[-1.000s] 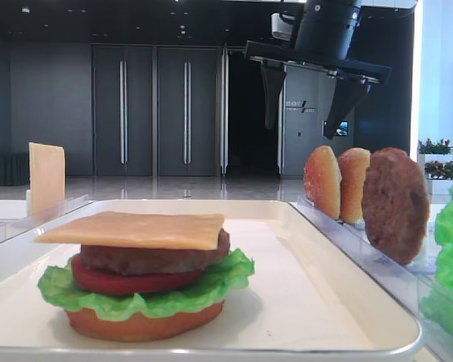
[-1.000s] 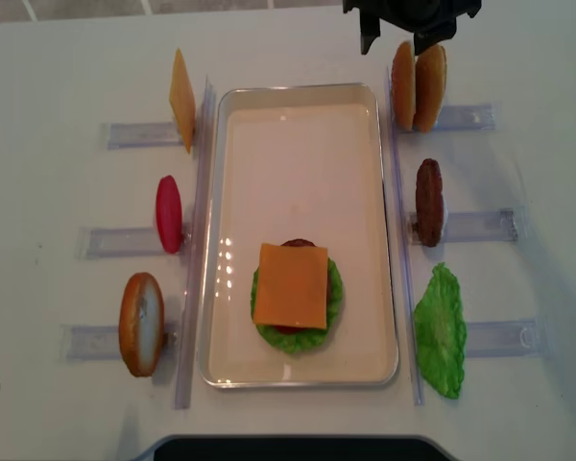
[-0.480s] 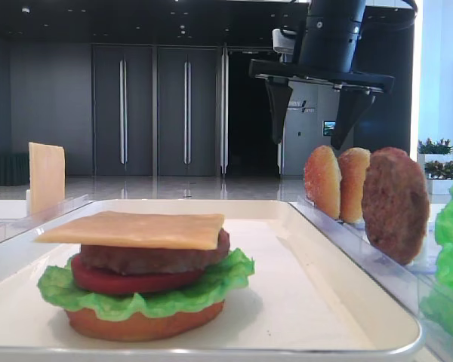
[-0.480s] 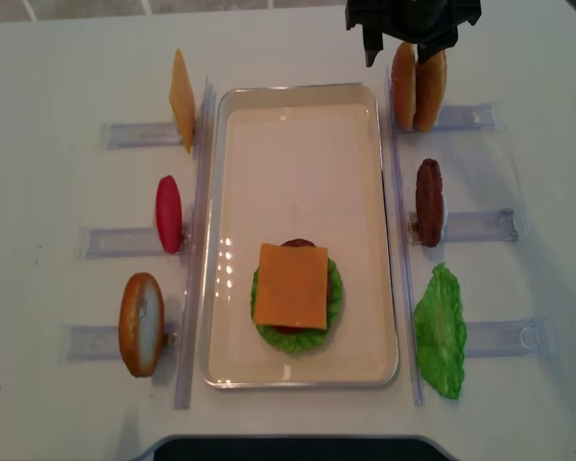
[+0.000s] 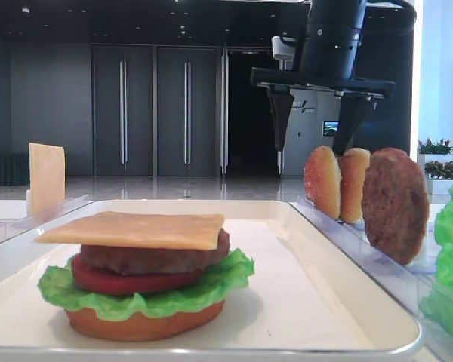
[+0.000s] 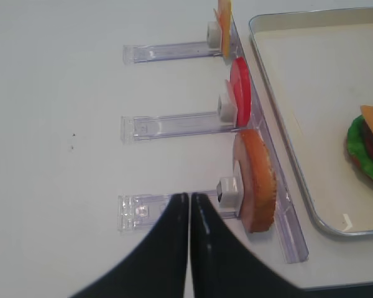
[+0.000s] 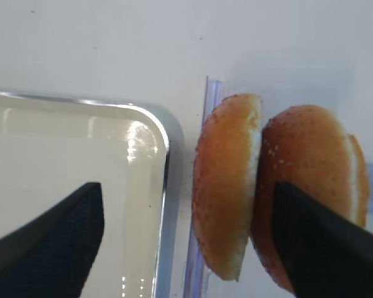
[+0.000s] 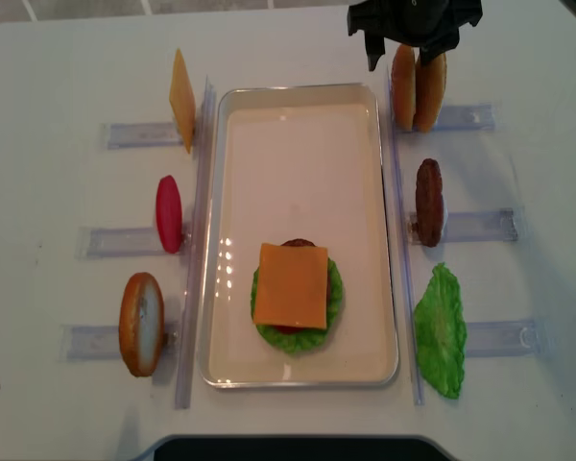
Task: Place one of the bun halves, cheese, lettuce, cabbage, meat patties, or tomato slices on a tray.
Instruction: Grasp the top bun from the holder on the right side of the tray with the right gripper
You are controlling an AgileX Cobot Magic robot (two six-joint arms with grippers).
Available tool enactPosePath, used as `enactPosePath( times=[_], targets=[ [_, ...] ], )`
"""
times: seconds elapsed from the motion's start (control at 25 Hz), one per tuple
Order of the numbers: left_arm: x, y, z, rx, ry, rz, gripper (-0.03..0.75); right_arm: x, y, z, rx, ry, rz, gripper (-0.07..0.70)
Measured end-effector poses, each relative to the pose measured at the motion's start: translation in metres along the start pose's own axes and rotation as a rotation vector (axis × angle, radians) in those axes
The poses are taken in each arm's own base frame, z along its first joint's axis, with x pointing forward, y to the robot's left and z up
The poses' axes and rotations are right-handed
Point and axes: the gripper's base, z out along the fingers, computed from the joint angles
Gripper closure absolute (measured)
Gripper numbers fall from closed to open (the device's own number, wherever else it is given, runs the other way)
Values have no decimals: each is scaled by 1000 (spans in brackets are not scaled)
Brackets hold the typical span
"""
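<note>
Two domed bun halves (image 8: 402,86) (image 7: 227,186) stand on edge side by side in the back right rack. My right gripper (image 8: 400,56) (image 7: 186,186) (image 5: 311,147) hangs open just above them. The left half sits between its fingers, and its right finger (image 7: 323,242) covers the face of the right half (image 7: 304,161). The white tray (image 8: 298,88) holds a stack (image 8: 290,285) of flat bottom bun, lettuce, tomato, patty and cheese. My left gripper (image 6: 189,196) is shut and empty over the near left rack.
Clear racks flank the tray. On the left stand a cheese slice (image 8: 181,99), a tomato slice (image 8: 169,213) and a bun (image 8: 141,324). On the right stand a meat patty (image 8: 428,202) and a lettuce leaf (image 8: 440,329).
My right gripper has come down toward the two bun halves and levelled out, still open. Nothing else has moved.
</note>
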Motion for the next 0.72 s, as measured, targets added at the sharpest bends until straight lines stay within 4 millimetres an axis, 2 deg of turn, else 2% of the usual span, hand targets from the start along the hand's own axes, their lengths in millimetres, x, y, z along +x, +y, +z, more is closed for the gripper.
enactPosePath(
  times=[0.12,0.32,0.72],
  targets=[
    [0,0,0,0,0,0,722,1,0,8,2,15,1,76],
    [0,0,0,0,0,0,722,0,0,9,0,6,1,78],
    [0,0,0,0,0,0,722,-1,-2,18,30,8,-15,173]
  ],
)
